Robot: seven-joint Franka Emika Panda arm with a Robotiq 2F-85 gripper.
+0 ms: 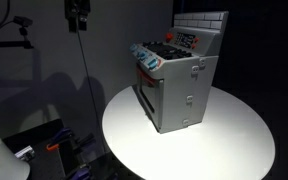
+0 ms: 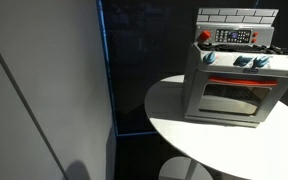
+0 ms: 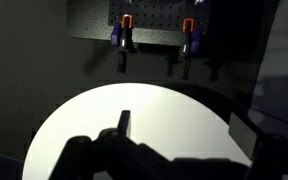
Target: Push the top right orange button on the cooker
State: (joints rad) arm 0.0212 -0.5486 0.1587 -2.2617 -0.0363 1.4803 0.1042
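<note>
The cooker (image 1: 176, 85) is a small grey toy stove with a white tiled back panel and stands on a round white table (image 1: 229, 150). It also shows in an exterior view (image 2: 234, 85) from the front, with its oven door and a row of blue knobs. A control strip (image 2: 234, 37) on the back panel has a red-orange button (image 2: 205, 37) at its left end; the buttons at its right end are small and red-orange too. My gripper (image 3: 184, 125) is open and empty, high above bare tabletop and far from the cooker. The cooker is out of the wrist view.
A pegboard with two orange-and-blue clamps (image 3: 127, 30) (image 3: 187, 32) lies flat beyond the table in the wrist view. A dark arm or mount (image 1: 77, 16) hangs at the top. A grey wall panel (image 2: 44, 90) is nearby.
</note>
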